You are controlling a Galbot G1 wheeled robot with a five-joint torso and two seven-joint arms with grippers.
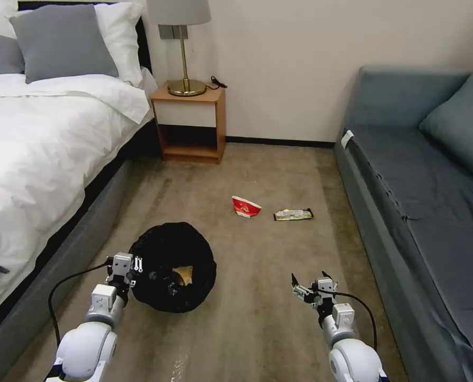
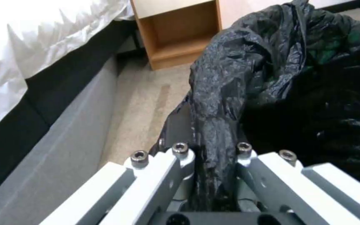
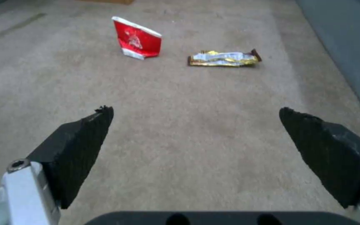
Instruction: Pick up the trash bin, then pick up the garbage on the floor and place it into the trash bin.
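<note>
Trash bin (image 1: 173, 268) is held up off the carpet (image 1: 257, 329) beside the bed (image 1: 40, 159), toward the near left of the open floor, with the left gripper (image 1: 124, 268) clamping a gathered fold of its black bag liner (image 2: 217, 125) at the rim. A brown piece of paper (image 1: 183, 274) is already lying inside the bin. The right gripper (image 3: 197, 128) is hovering over bare carpet to the right of the bin, its black pads (image 3: 78, 147) standing wide apart and holding nothing.

Two pieces of garbage are lying ahead on the carpet, between the bed and the sofa (image 1: 406, 212): the crushed red-and-white cup (image 3: 137, 39) and the snack wrapper (image 3: 223, 58), just beside each other but not touching. Both are lying forward of the right gripper, the wrapper closer to its centre line, the cup off toward the robot's left. The wrapper's long axis is running across the gripper's line of approach, roughly parallel to the line between the pads. The right arm is judged nearer and free for the pickup.
</note>
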